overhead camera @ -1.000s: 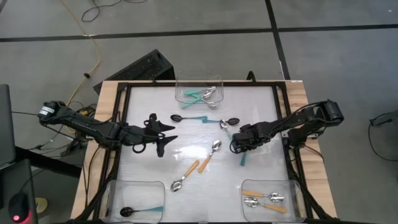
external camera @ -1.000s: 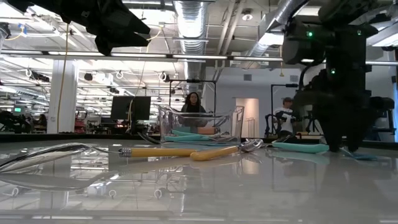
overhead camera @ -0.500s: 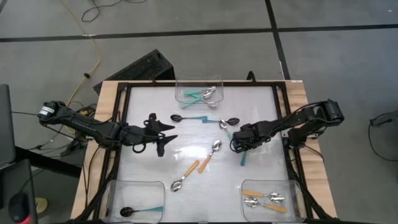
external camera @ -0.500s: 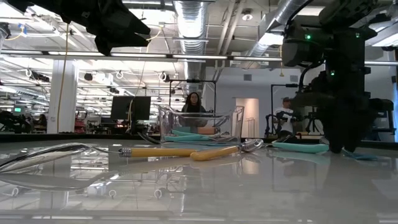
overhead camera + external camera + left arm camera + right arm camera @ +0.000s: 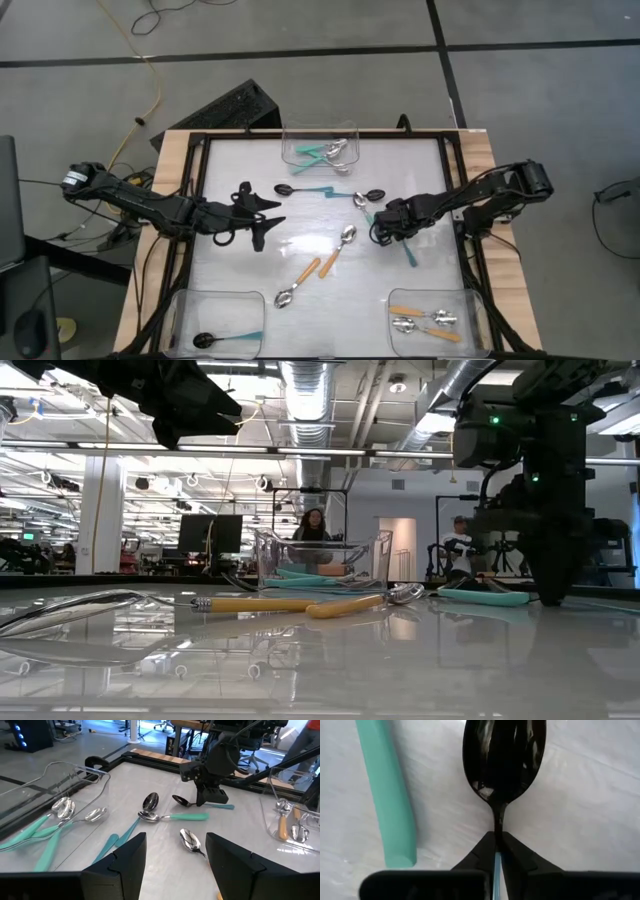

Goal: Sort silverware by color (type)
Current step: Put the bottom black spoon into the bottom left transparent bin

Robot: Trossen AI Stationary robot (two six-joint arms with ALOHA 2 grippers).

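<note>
A spoon with a black bowl [image 5: 504, 755] and a teal handle [image 5: 408, 252] lies right of the table's middle, and my right gripper [image 5: 385, 232] is shut on it. The left wrist view shows the same spoon's bowl [image 5: 181, 800] beside my right gripper [image 5: 207, 795]. Next to it lie a silver-bowled teal spoon [image 5: 360, 203] and another black-bowled teal spoon [image 5: 372, 195]. A third teal spoon [image 5: 305, 189] lies farther left. Two orange-handled spoons [image 5: 338, 250] [image 5: 297, 283] lie mid-table. My left gripper [image 5: 262, 220] hovers open at left centre. My right gripper pinches the spoon's thin neck [image 5: 497, 832], just behind the black bowl, between its two fingertips. The fingers come from above, pointing down, and lie across the spoon. The spoon lies flat, its bowl and handle on the table as far as I can see.
Clear bins stand at the far middle [image 5: 320, 150] with teal spoons, near left [image 5: 220, 320] with a black-bowled spoon, and near right [image 5: 435, 320] with orange-handled spoons. A second teal handle [image 5: 387, 795] lies close beside the held spoon. A black frame [image 5: 200, 140] rims the table.
My right gripper has shut on the spoon's neck without shifting place. The spoon's teal handle has swung on the table, its free end going toward the right edge. My left gripper has kept still.
</note>
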